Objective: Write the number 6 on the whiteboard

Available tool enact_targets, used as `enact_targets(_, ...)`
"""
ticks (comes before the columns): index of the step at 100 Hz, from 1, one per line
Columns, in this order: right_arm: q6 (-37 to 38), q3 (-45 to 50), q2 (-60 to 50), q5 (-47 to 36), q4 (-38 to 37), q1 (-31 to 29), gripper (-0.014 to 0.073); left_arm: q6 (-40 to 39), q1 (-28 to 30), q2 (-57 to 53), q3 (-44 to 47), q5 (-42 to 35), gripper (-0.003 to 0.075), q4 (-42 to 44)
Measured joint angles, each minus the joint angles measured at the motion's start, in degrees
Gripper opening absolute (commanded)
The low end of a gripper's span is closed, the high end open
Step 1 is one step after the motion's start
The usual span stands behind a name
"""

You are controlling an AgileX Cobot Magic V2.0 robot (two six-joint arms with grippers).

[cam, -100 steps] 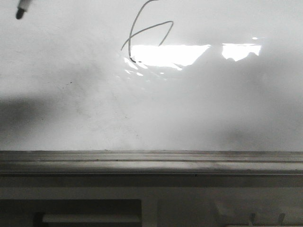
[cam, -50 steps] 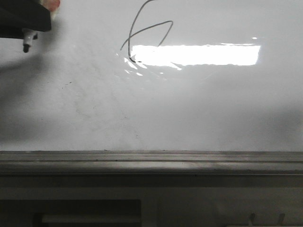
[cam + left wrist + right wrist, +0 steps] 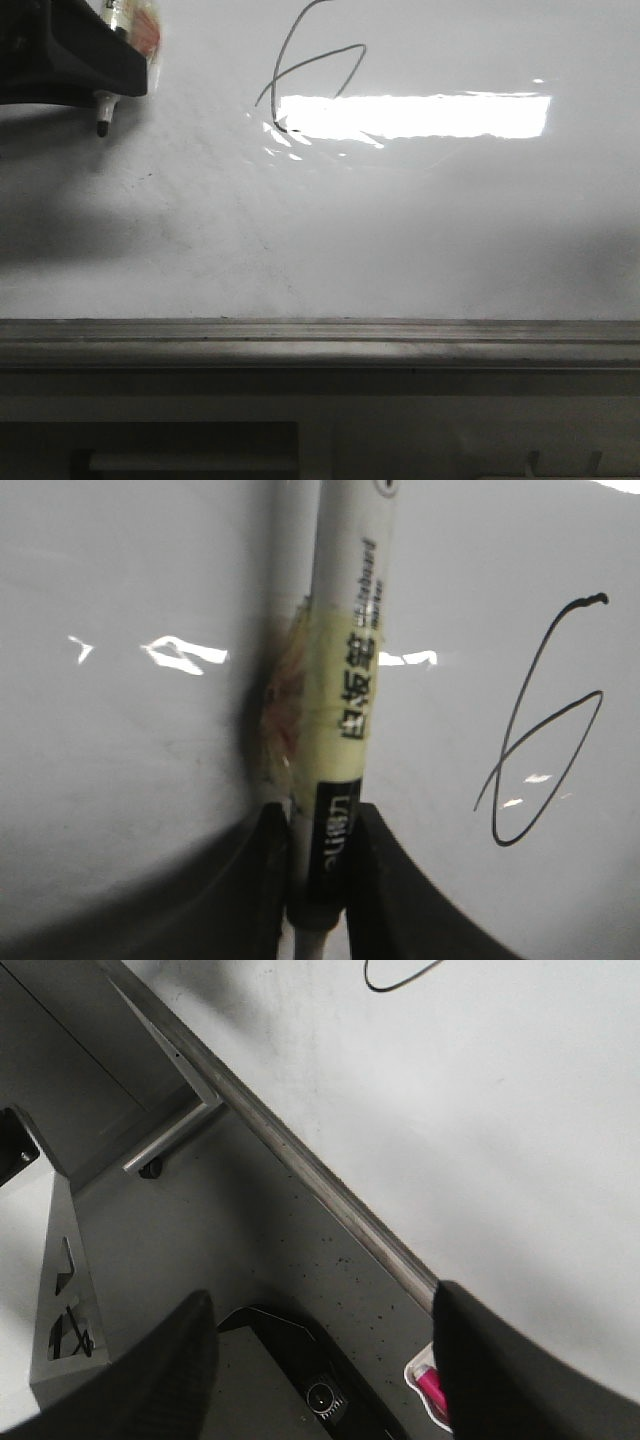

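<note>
Black left hand [image 3: 100, 75] with marker [image 3: 103, 122], seemingly lower, nearer the number 6 [image 3: 310, 75].

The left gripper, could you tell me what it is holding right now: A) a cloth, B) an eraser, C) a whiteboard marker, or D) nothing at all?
C: in the left wrist view the left gripper is shut on the taped barrel of a marker, with the number 6 on the whiteboard beside it.

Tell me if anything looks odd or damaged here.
The white marker pen in the left tool is bandaged mid-barrel with yellowish tape, crumpled and red-stained. The thin dark drawn 6 looks fine.
</note>
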Motion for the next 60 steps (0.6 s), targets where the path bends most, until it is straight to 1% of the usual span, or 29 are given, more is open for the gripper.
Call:
enact_targets(29, 0.1, 0.0, 0.0, -0.1, 0.0, 0.0, 0.0418, 0.0, 0.0, 0.1, 0.0, 0.0, -0.0016, 0.0)
enact_targets(36, 0.1, 0.0, 0.0, -0.1, 0.0, 0.0, 0.0418, 0.0, 0.0, 0.1, 0.0, 0.0, 0.0009, 0.0)
enact_targets(43, 0.1, 0.0, 0.0, -0.1, 0.0, 0.0, 0.0418, 0.0, 0.0, 0.1, 0.0, 0.0, 0.0081, 0.0)
enact_targets(45, 0.1, 0.0, 0.0, -0.1, 0.0, 0.0, 0.0418, 0.0, 0.0, 0.1, 0.0, 0.0, 0.0113, 0.0)
enact_targets(50, 0.1, 0.0, 0.0, -0.1, 0.0, 0.0, 0.0418, 0.0, 0.0, 0.1, 0.0, 0.0, 0.0202, 0.0)
enact_targets(55, 0.1, 0.0, 0.0, -0.1, 0.0, 0.0, 0.0418, 0.0, 0.0, 0.2, 0.0, -0.2, 0.0322, 0.0)
enact_targets(57, 0.1, 0.0, 0.0, -0.1, 0.0, 0.0, 0.0418, 0.0, 0.0, 0.2, 0.0, -0.2, 0.0353, 0.0)
enact_targets(60, 0.1, 0.0, 0.0, -0.1, 0.0, 0.0, 0.0418, 0.0, 0.0, 0.2, -0.1, -0.2, 0.0424, 0.0)
